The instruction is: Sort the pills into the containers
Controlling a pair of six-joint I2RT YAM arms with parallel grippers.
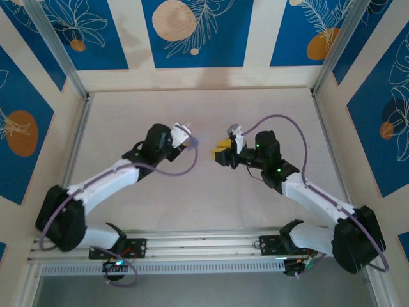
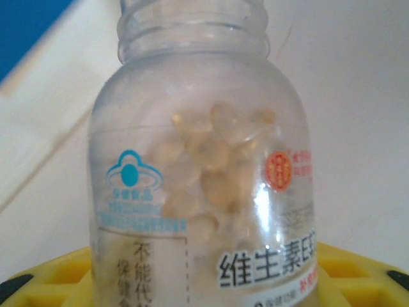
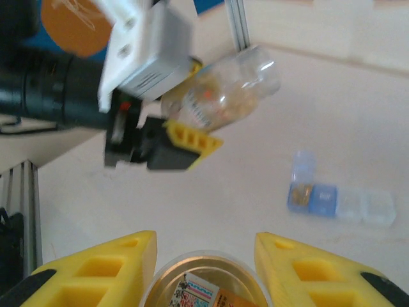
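**pillbot_fan:** Top view first. The left gripper [image 1: 185, 137] and right gripper [image 1: 224, 154] face each other over the middle of the table [image 1: 204, 211], with the left one at about 10 o'clock from the right. Whatever they carry is too small to call from up there.

**yam_tinkerer:** The left wrist view settles that one. Its yellow fingers [image 2: 57, 278] are about half open around the lower body of the vial [image 2: 198, 192]. The neck points to 12 o'clock with no cap on it, and the pills [image 2: 211, 173] sit inside as a tan heap.

**pillbot_fan:** In the right wrist view the jaws are also partly open, clamping a round gold-faced lid [image 3: 204, 288] at 6 o'clock. It's probably the vial's cap, but it's cropped, so I won't swear to it. The vial hangs near 12 o'clock, tipped with its mouth toward 2. The pill box [image 3: 339, 199] lies at 4 o'clock, well apart from the vial, with one flap [image 3: 303, 167] up.

**yam_tinkerer:** Handling-wise I'd guess the vial is light, stiff, slick plastic, and round, so it could twist in the pads. A low grip on the body seems right, since it keeps the mouth clear. The pills look smooth and will likely rush out and roll. The box looks light enough to skate if it's bumped.
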